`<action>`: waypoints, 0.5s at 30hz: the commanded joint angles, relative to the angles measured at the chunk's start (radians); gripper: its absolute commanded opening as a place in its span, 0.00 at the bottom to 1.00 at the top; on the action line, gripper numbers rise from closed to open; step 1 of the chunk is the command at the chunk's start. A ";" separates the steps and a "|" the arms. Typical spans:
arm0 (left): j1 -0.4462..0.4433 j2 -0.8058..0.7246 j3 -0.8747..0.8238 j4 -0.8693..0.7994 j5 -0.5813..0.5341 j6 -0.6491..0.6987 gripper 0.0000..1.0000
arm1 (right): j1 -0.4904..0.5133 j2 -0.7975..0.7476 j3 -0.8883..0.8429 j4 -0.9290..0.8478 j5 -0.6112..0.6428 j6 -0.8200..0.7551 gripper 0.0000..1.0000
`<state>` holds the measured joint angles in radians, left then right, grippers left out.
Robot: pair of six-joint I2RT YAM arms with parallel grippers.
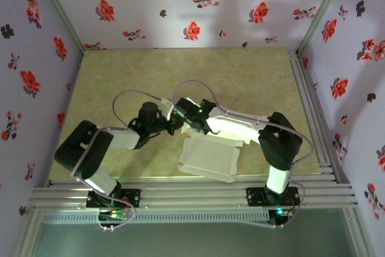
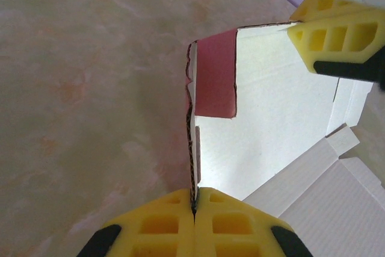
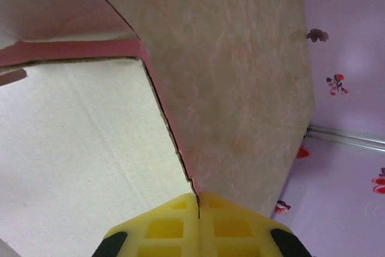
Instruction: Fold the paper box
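Observation:
The paper box [image 1: 209, 158] lies partly unfolded near the table's front edge, whitish-grey face up, its back wall raised. My left gripper [image 2: 194, 201] is shut on the thin edge of that upright wall, beside a pink flap [image 2: 215, 74] folded inward over the white inner face [image 2: 271, 112]. My right gripper [image 3: 198, 200] is shut on a wall edge too, with the white inner face [image 3: 78, 154] to its left and a pink strip along the fold. From above, the left gripper [image 1: 172, 126] and right gripper [image 1: 186, 128] meet close together at the box's back left corner.
A green-beige mat [image 1: 180, 76] covers the table, with open room behind and left of the box. Aluminium rails [image 1: 313, 106] run along the right side and the front. Floral purple walls [image 1: 198, 4] enclose the space.

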<state>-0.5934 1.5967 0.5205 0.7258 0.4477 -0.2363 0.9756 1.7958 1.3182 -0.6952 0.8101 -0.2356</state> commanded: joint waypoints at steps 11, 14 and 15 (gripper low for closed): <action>-0.072 -0.060 -0.042 0.019 -0.135 0.092 0.01 | -0.025 -0.100 0.021 -0.068 -0.234 0.094 0.24; -0.074 -0.073 -0.036 0.011 -0.154 0.126 0.01 | -0.048 -0.135 0.021 -0.070 -0.321 0.135 0.29; -0.075 -0.074 -0.036 0.016 -0.158 0.134 0.01 | -0.055 -0.149 0.021 -0.068 -0.355 0.148 0.31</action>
<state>-0.6594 1.5505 0.4866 0.7395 0.3325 -0.1699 0.9428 1.7042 1.3174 -0.7319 0.5743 -0.1516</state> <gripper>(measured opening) 0.048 0.302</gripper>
